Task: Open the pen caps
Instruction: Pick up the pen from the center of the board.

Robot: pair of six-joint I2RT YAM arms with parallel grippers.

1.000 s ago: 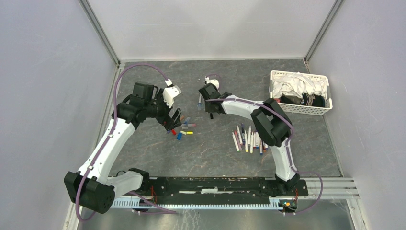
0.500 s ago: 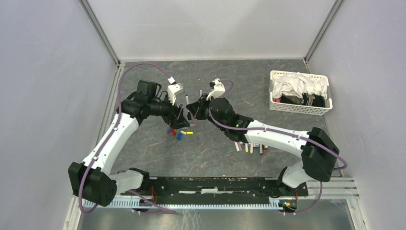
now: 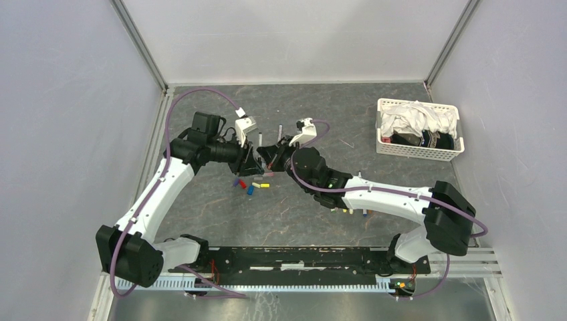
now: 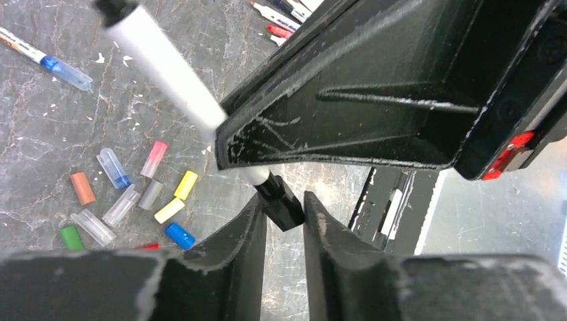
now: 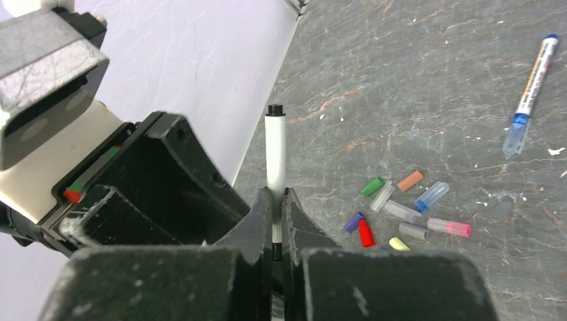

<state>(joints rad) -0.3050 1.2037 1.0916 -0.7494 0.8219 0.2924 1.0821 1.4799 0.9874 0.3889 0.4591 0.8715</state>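
Observation:
My right gripper [image 5: 274, 195] is shut on a white-barrelled pen [image 5: 275, 150] and holds it in the air over the table's left middle. The pen's black cap [image 4: 282, 206] sits between my left gripper's [image 4: 285, 200] fingertips, which are still closing on it. The two grippers meet nose to nose in the top view, left gripper [image 3: 252, 158] against right gripper [image 3: 267, 156]. Several loose pen caps [image 3: 251, 184] in mixed colours lie on the table just below them. More pens [image 3: 348, 210] lie mostly hidden under the right forearm.
A single pen with a blue end and a clear cap [image 5: 531, 93] lies apart on the grey table. A white basket [image 3: 418, 151] of cloths stands at the back right. Grey walls close in the left, back and right sides.
The right arm swung its pen leftward to meet the left gripper. The left gripper's jaws, wide a second ago, have closed in on the black cap.

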